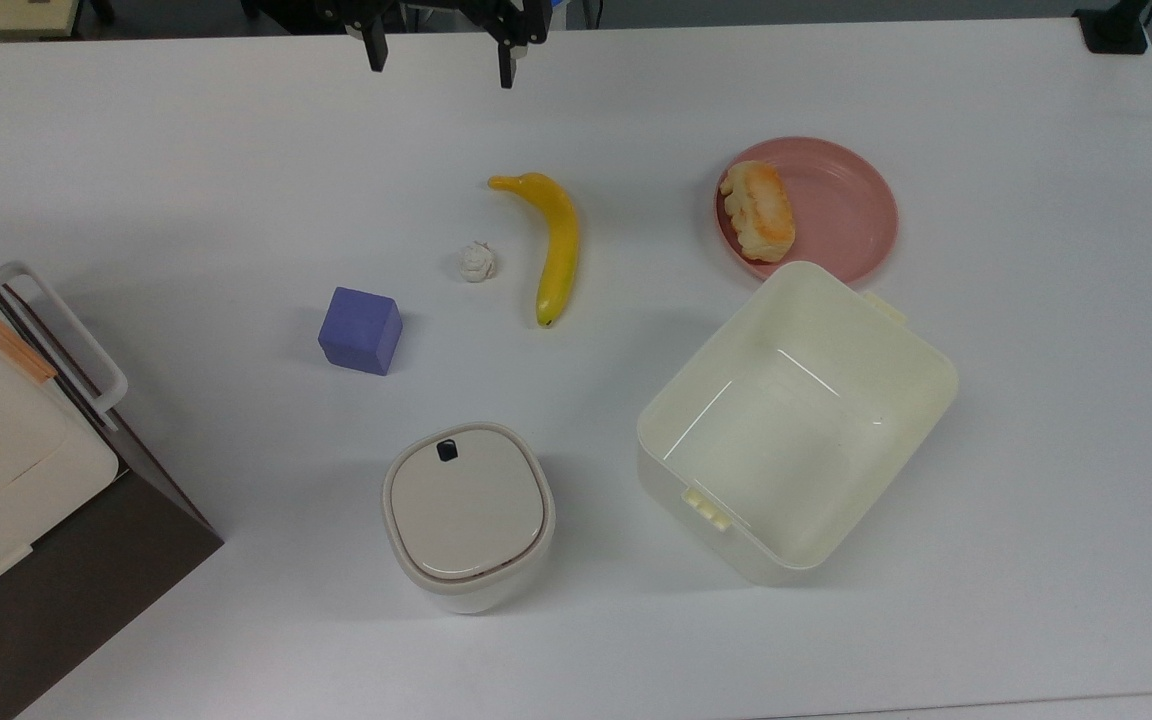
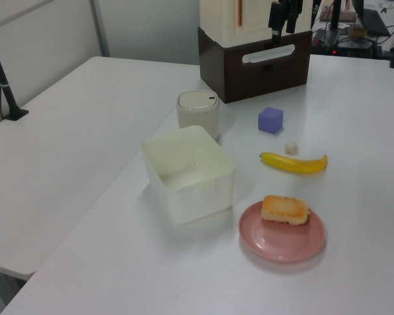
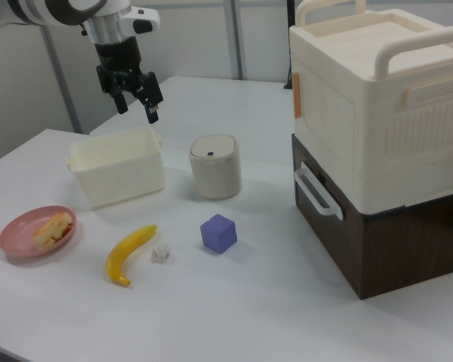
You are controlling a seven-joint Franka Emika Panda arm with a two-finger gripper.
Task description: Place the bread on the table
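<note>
The bread (image 1: 759, 210), a small golden-crusted loaf, lies on the left part of the round pink plate (image 1: 851, 200) in the top view. It also shows as the bread (image 2: 284, 209) and the bread (image 3: 51, 229), each time on the plate (image 2: 282, 244) (image 3: 13, 235). The plate rests on the white table (image 1: 186, 180). My gripper (image 1: 439, 60) hangs open and holds nothing at the top view's upper edge, well left of the plate. It also appears as the gripper (image 3: 137, 105), high above the table, and as the gripper (image 2: 283, 18).
A yellow banana (image 1: 554, 245), a tiny white ball (image 1: 477, 262) and a purple cube (image 1: 361, 330) lie mid-table. A cream open bin (image 1: 796, 420) stands right beside the plate. A lidded canister (image 1: 466, 515) and a cream-and-brown cabinet (image 1: 6, 480) stand further left in the top view.
</note>
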